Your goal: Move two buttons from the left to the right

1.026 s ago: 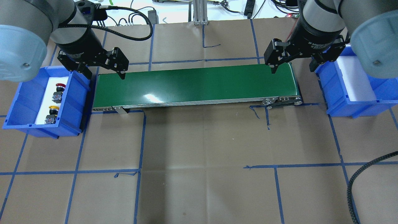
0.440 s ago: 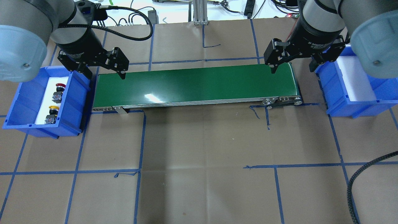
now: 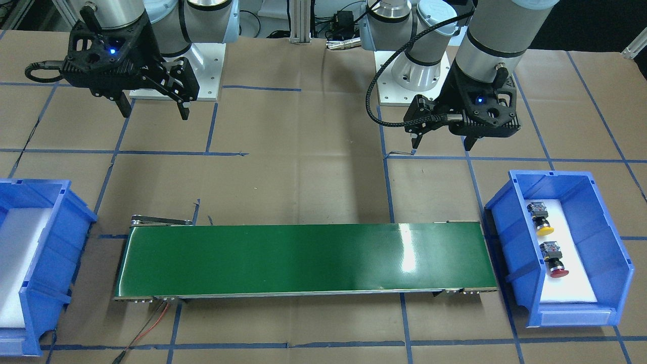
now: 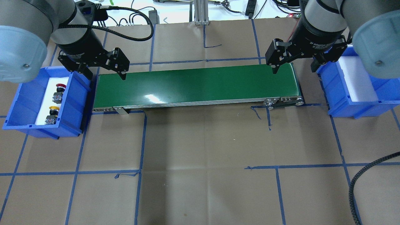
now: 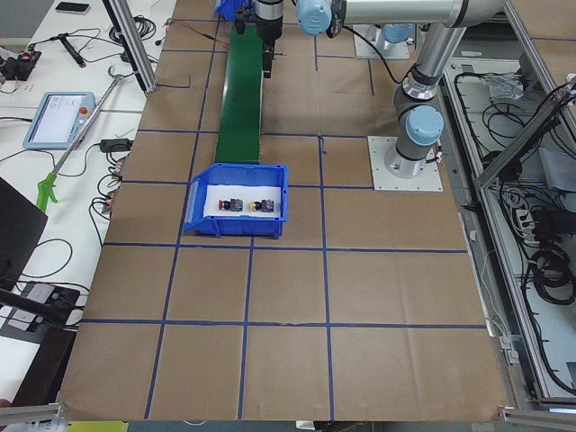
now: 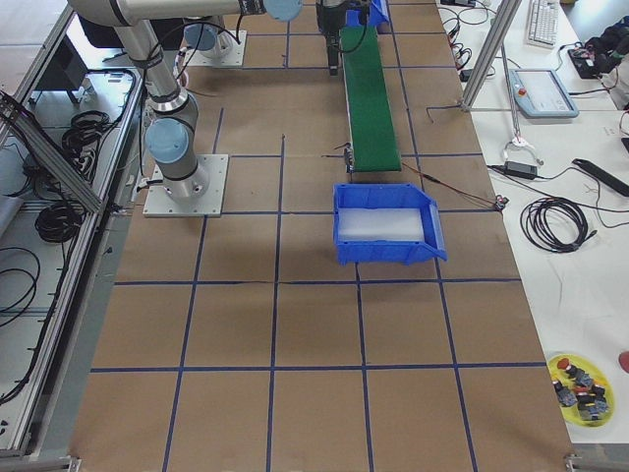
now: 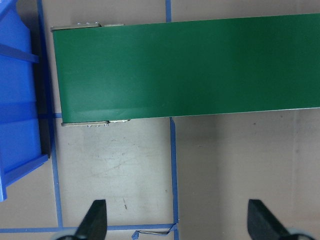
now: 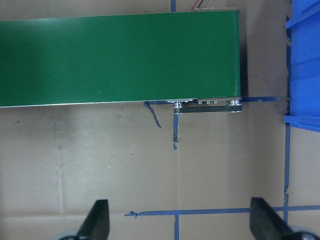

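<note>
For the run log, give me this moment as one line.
left gripper open, empty | right gripper open, empty | red button and yellow button in left bin

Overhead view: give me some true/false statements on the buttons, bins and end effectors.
1. The yellow button and the red button both lie in the left bin. True.
2. The green belt carries a button. False: nothing lies on it.
3. The left end effector is shut on the red button. False: it is open and empty, above the belt's end.
4. The right bin holds only a white liner. True.
5. The right end effector is open. True.
</note>
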